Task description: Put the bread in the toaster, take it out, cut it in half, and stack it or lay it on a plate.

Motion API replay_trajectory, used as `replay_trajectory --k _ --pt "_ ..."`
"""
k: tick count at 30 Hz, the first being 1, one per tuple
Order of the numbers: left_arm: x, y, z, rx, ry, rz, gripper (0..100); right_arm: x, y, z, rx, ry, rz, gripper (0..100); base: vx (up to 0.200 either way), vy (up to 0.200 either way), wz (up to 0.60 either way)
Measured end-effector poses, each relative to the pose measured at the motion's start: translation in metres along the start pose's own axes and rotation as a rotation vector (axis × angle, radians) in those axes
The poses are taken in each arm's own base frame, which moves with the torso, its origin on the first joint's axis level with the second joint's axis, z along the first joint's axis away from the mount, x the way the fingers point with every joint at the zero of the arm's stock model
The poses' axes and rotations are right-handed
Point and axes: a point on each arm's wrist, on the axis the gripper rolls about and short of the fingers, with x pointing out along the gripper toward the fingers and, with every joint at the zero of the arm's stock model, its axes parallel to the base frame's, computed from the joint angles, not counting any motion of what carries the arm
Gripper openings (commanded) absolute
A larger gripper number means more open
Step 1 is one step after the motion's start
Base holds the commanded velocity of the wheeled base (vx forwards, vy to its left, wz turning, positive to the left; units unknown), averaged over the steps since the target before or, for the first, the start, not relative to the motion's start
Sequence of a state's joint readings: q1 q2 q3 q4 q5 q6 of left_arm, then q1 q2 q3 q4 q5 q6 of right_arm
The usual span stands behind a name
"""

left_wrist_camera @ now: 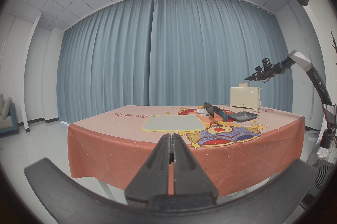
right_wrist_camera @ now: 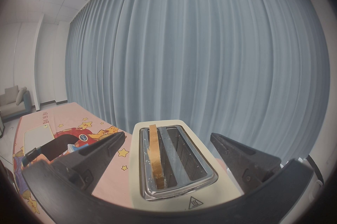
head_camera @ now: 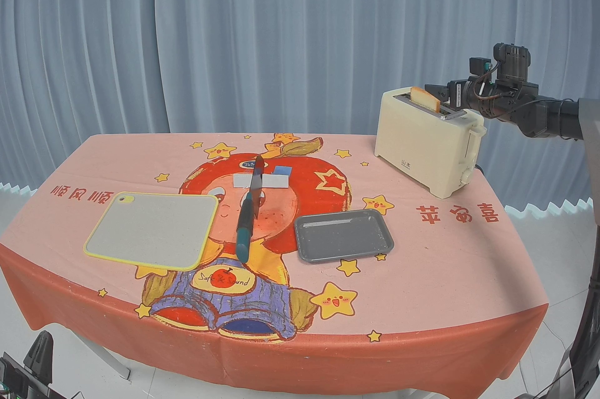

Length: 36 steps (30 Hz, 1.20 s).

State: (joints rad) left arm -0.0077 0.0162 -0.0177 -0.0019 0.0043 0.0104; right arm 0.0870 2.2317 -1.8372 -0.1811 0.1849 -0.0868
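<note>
One bread slice (right_wrist_camera: 154,156) stands in the toaster (right_wrist_camera: 165,198) slot just ahead of the right gripper (right_wrist_camera: 166,136), jaws spread wide, prob. to straddle it for lift-out. Left gripper (left_wrist_camera: 172,154), pinched closed and seemingly empty, hangs short of the table (left_wrist_camera: 123,119).

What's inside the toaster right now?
One bread slice stands in one slot of the toaster, its top poking above the rim. The other slot shows only bare wire guides. The slice's lower part and the slot bottoms are hidden.
</note>
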Motion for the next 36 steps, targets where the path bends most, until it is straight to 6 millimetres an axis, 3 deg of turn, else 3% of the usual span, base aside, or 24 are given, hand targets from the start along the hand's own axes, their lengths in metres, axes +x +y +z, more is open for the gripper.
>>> replay_trajectory --k 23,24,36 --pt "0.000 0.000 0.000 0.000 0.000 0.000 0 0.035 0.004 -0.024 0.010 0.081 0.010 100 0.000 0.000 0.00" --pt "0.000 0.000 0.000 0.000 0.000 0.000 0 0.036 0.004 -0.025 0.010 0.079 0.009 0 0.000 0.000 0.00" --pt "0.000 0.000 0.000 0.000 0.000 0.000 0 0.037 0.004 -0.025 0.011 0.076 0.010 0 0.000 0.000 0.00"
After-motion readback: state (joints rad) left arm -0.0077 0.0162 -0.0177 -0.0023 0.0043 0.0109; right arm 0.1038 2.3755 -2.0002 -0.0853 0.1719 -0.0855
